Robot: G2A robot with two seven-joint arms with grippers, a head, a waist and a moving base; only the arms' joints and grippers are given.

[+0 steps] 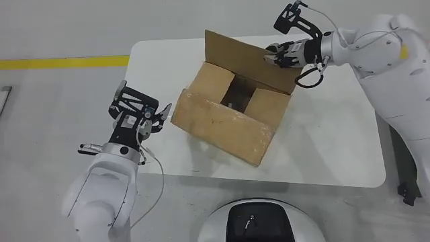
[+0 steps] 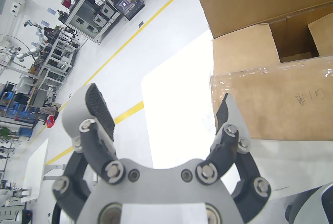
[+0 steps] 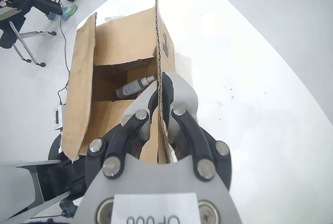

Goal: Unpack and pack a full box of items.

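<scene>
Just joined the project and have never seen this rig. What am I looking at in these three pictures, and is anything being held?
This is a two-armed robot working at a white table. One picture looks down from a camera above the arms. The other two come from a camera on each wrist, so each shows its own arm's tool up close.

An open cardboard box stands on the table. The right tool is shut on the box's upright flap, pinching the cardboard edge between its fingers. Through the opening, the right wrist view shows a small bottle lying inside.

The left tool is open and holds nothing. It sits close beside the box's opposite end, near the table's edge.
</scene>
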